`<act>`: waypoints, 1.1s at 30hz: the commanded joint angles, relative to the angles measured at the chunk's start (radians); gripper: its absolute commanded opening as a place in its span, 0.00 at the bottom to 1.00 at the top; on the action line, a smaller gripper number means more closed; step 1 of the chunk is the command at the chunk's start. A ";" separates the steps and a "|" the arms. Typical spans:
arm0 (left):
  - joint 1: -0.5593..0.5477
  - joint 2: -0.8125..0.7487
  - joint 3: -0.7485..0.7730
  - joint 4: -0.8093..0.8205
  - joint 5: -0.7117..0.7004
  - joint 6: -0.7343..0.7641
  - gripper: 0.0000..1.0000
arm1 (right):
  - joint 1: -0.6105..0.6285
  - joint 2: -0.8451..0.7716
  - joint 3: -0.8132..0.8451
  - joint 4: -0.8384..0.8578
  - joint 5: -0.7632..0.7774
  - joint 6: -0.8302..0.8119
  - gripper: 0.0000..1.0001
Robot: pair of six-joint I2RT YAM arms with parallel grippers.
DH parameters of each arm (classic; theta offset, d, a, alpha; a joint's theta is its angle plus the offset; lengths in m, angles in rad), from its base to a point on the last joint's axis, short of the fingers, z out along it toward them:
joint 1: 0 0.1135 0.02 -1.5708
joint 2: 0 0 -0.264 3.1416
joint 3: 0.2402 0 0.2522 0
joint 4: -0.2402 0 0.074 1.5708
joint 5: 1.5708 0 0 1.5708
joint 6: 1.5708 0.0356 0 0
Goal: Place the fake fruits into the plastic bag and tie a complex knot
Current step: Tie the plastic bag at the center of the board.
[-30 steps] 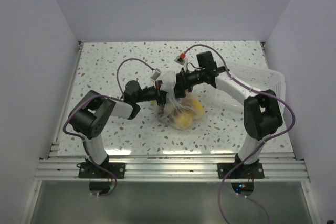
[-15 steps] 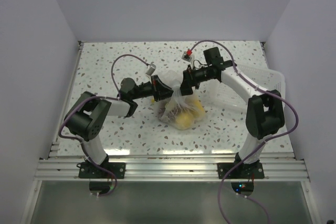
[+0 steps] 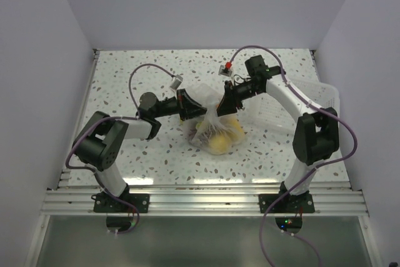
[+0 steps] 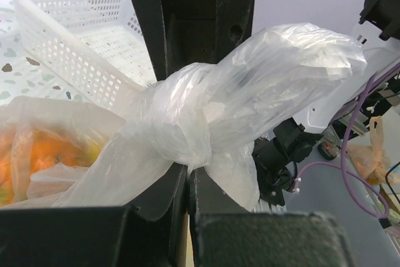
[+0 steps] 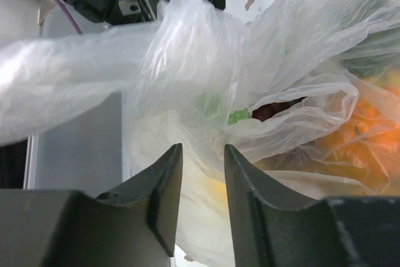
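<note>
The plastic bag (image 3: 215, 132) lies mid-table with the yellow and orange fake fruits (image 3: 220, 143) inside. Its neck rises between both grippers. My left gripper (image 3: 189, 103) is shut on the film just below the knot (image 4: 187, 114), a whitish wrapped bunch. In the left wrist view the jaws (image 4: 187, 168) pinch the plastic with no gap. My right gripper (image 3: 220, 102) is at the other side of the knot (image 5: 194, 48). Its fingers (image 5: 201, 149) stand a narrow gap apart with bag film lying across it. Orange fruit (image 5: 353, 139) and a dark reddish one (image 5: 275, 109) show through the bag.
A white slotted tray (image 3: 312, 99) sits at the right of the table, behind the right arm, and fills the upper left of the left wrist view (image 4: 69, 48). Purple cables loop over both arms. White walls close in both sides.
The right gripper's jaws have narrowed from wide open to a small gap. Both arms have drawn apart, left one leftward, right one rightward, and the bag neck is held by the left one only.
</note>
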 commanded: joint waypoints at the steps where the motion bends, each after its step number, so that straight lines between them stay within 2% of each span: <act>1: 0.027 -0.058 -0.017 0.167 0.032 0.007 0.00 | -0.002 0.022 -0.012 -0.035 -0.071 -0.086 0.35; 2: 0.032 -0.071 -0.028 0.146 0.034 0.011 0.00 | 0.001 0.026 -0.010 -0.043 -0.071 -0.091 0.33; 3: 0.036 -0.075 -0.034 0.138 0.040 0.022 0.00 | 0.002 0.034 -0.009 -0.046 -0.053 -0.095 0.24; 6: 0.039 -0.098 -0.053 0.107 0.051 0.044 0.00 | 0.004 0.034 -0.016 -0.034 -0.041 -0.088 0.11; 10: 0.042 -0.094 -0.050 0.090 0.054 0.058 0.00 | 0.024 -0.010 -0.073 0.137 -0.030 0.064 0.09; 13: 0.042 -0.075 -0.018 0.084 0.039 0.058 0.00 | 0.039 -0.016 -0.082 0.198 -0.025 0.103 0.09; 17: 0.062 -0.043 0.053 0.072 0.002 0.013 0.00 | 0.044 0.000 -0.063 0.152 -0.054 0.068 0.11; 21: 0.085 -0.058 0.053 0.035 0.043 0.021 0.00 | 0.042 0.011 -0.044 0.135 -0.055 0.054 0.13; 23: 0.094 -0.090 0.026 -0.018 0.057 0.053 0.00 | 0.039 0.017 -0.020 0.086 -0.039 0.022 0.19; 27: 0.098 -0.140 -0.014 -0.097 0.069 0.137 0.00 | 0.013 0.036 0.023 -0.017 -0.062 -0.067 0.40; 31: 0.098 -0.155 -0.013 -0.210 0.046 0.212 0.00 | 0.013 0.052 0.040 -0.052 -0.099 -0.115 0.37; 33: 0.099 -0.172 -0.004 -0.313 0.030 0.276 0.00 | 0.015 0.065 0.057 -0.065 -0.104 -0.132 0.29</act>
